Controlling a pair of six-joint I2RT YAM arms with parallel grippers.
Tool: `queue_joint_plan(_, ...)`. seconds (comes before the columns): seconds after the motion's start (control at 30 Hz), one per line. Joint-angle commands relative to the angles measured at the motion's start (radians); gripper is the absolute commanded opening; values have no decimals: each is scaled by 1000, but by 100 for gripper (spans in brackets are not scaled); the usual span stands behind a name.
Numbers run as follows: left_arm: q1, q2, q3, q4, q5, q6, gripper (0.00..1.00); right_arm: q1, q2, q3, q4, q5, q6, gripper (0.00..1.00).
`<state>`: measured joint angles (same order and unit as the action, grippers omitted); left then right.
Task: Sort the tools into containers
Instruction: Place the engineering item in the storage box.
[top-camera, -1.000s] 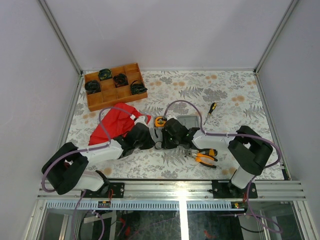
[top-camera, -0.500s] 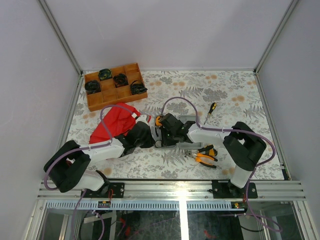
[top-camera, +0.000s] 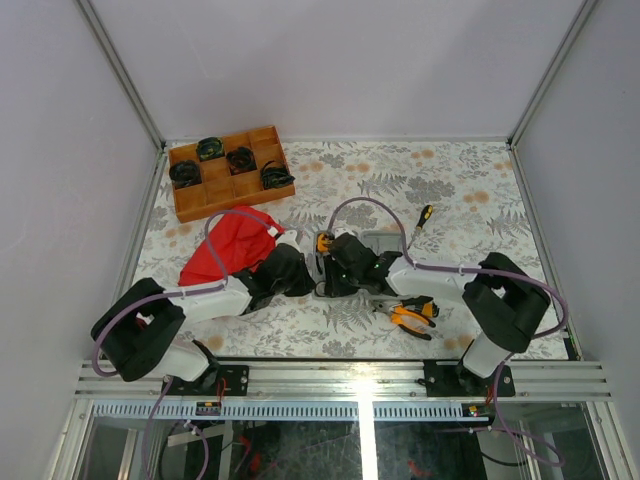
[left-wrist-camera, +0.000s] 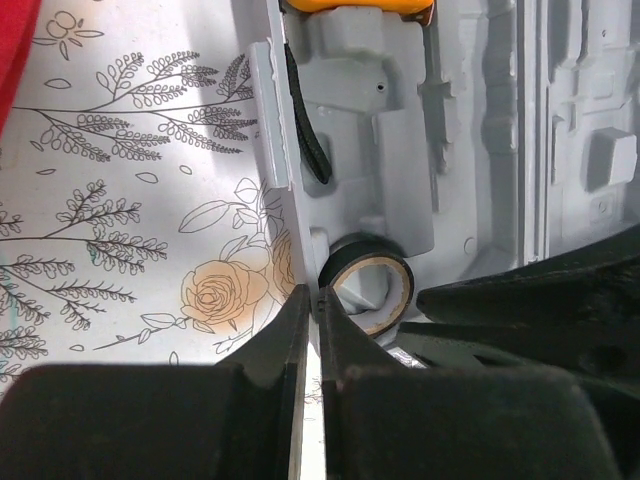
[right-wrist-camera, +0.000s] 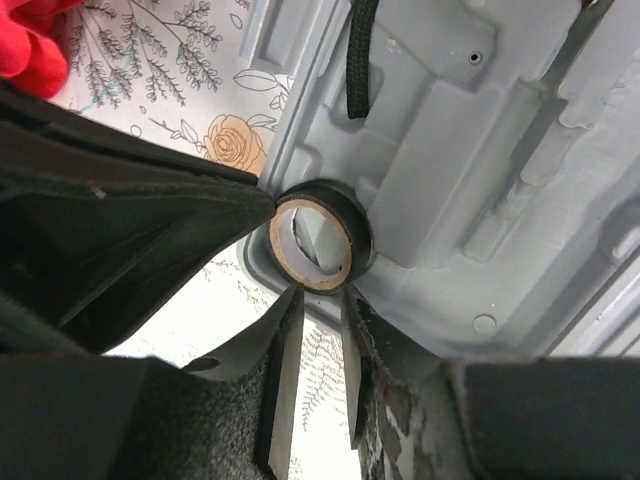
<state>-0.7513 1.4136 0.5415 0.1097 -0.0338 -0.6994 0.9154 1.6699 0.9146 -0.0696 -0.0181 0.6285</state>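
The tape roll (right-wrist-camera: 352, 225) looks light and stiff; I'd pinch one wall through its hole. My right gripper (right-wrist-camera: 321, 295) sits just beside it, slightly parted and empty. My left gripper (left-wrist-camera: 312, 298) is closed tight at the rim of the grey case (left-wrist-camera: 400, 150).

grey case (left-wrist-camera: 400, 150) open; black tape roll (right-wrist-camera: 358, 235) in corner recess; pliers (top-camera: 410, 315), screwdriver (top-camera: 424, 216) outside.

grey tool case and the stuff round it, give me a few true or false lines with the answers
1. The black tape roll sits in a corner of the grey case. True.
2. The pliers are stowed in the case. False: they lie on the table by the right arm.
3. The right fingers are clamped on the roll. False: they stand slightly apart with nothing between them, just short of it.
4. The wooden tray holds black coiled bundles. True.
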Motion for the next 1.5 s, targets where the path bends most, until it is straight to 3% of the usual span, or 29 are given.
queue_joint_plan(0.0,-17,29,-23,-28,51,12,0,16,-99,-37,69,72,-23,29)
queue_joint_plan(0.23,-18,34,-18,-32,58,14,0,13,-110,-27,78,114,-27,30)
queue_joint_plan(0.53,-17,22,-20,-42,55,13,0,1,-28,45,39,88,-70,16)
queue_joint_plan(1.13,-18,30,-16,-35,61,14,0,-1,38,59,-22,114,-71,13)
queue_joint_plan(1.47,-17,35,-17,-30,70,17,0,-1,100,119,-111,126,-73,0)
